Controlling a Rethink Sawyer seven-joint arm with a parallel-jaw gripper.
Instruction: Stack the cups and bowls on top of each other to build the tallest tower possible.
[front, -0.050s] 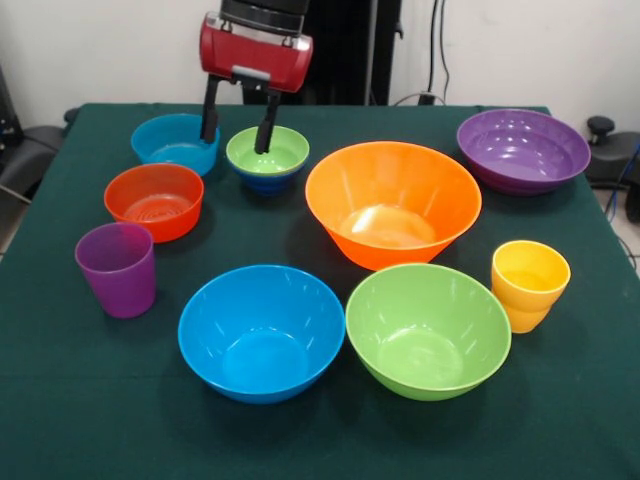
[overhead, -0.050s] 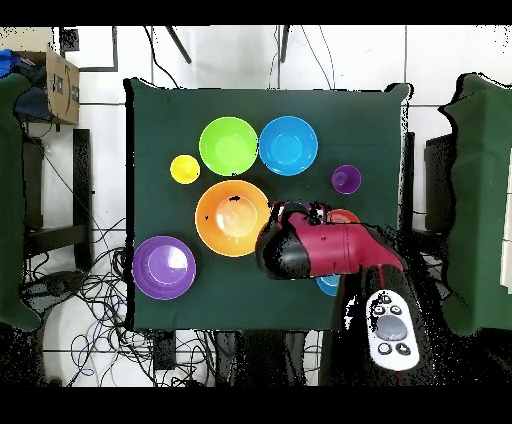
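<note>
Gripper (front, -0.050s: 240, 127) open, one finger above and in front of the small green bowl (front, -0.050s: 267, 153), which sits nested in the small dark blue bowl (front, -0.050s: 264, 180) at the table's far side; tower barely begun, next likely lift clear and fetch the red-orange bowl (front, -0.050s: 154, 200)

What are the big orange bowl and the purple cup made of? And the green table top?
The big orange bowl looks like shiny plastic: light glints off its smooth inside. The purple cup seems like plastic too, slightly see-through and less shiny. The green table top looks like dull cloth, with no reflections, though I can't be sure.
</note>
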